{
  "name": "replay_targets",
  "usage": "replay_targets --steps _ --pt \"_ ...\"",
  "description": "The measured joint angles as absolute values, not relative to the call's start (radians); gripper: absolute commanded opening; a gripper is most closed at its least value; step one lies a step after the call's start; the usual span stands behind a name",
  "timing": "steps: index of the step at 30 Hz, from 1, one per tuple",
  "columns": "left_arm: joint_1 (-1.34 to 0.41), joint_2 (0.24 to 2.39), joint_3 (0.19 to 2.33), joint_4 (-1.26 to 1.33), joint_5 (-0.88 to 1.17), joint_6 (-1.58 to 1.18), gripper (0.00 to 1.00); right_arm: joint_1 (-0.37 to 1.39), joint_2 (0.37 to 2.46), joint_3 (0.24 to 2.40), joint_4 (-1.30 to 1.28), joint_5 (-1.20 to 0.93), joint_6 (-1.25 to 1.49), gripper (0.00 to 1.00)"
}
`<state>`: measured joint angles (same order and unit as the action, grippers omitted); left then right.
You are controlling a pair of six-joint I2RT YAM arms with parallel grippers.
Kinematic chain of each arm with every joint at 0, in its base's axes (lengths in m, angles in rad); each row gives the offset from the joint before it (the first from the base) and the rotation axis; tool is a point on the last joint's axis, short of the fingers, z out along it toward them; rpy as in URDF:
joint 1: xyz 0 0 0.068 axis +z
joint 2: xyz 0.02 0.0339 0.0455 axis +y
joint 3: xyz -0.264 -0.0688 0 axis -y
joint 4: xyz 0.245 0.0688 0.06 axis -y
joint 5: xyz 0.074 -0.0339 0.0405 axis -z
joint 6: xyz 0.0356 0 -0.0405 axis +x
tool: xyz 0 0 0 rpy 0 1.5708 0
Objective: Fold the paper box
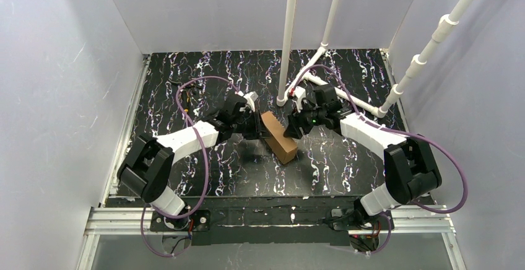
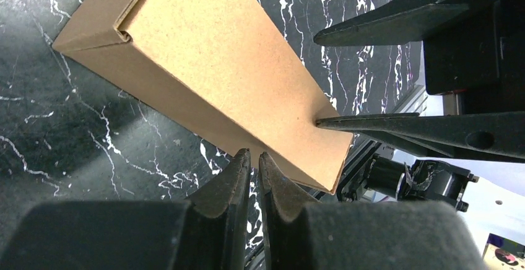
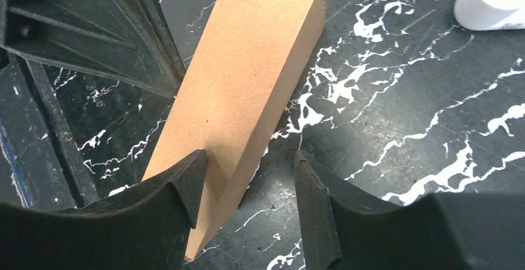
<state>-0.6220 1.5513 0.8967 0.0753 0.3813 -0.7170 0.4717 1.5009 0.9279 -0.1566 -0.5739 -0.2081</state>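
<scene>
The paper box (image 1: pixel 277 137) is folded into a long, closed brown box that lies slantwise on the black marbled mat (image 1: pixel 186 72). My left gripper (image 1: pixel 255 125) is shut and empty, with its tips (image 2: pixel 254 156) against the lower long side of the box (image 2: pixel 216 65). My right gripper (image 1: pixel 291 127) stands open astride the other long edge of the box (image 3: pixel 247 65). Its fingertips (image 3: pixel 249 161) are apart, one over the box's top face and one above the mat. In the left wrist view, one of the right gripper's fingers (image 2: pixel 402 127) touches the box's top.
White plastic pipes rise behind the box, and one pipe foot (image 1: pixel 282 101) stands on the mat just beyond it; the same pipe foot (image 3: pixel 489 0) shows in the right wrist view. Pale walls close in the left, back and right. A metal rail (image 1: pixel 272 220) runs along the near edge.
</scene>
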Motion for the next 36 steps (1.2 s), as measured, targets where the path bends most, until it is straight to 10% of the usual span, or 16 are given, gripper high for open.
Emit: replay_targets --steps 17,21,27,36 --pt "-0.618 1.613 0.997 0.067 0.395 -0.680 0.22 0.355 1.571 0.936 -0.190 -0.434 -0.200 0.57" --pt "-0.601 1.546 0.968 0.054 0.378 -0.648 0.40 0.365 1.609 0.942 -0.216 -0.439 -0.223 0.62" --pt "-0.507 1.318 0.871 0.048 0.355 -0.604 0.97 0.415 1.623 0.954 -0.259 -0.434 -0.283 0.68" --pt "-0.172 1.129 0.767 0.059 0.553 -0.649 0.98 0.244 1.355 1.008 -0.386 -0.394 -0.500 0.98"
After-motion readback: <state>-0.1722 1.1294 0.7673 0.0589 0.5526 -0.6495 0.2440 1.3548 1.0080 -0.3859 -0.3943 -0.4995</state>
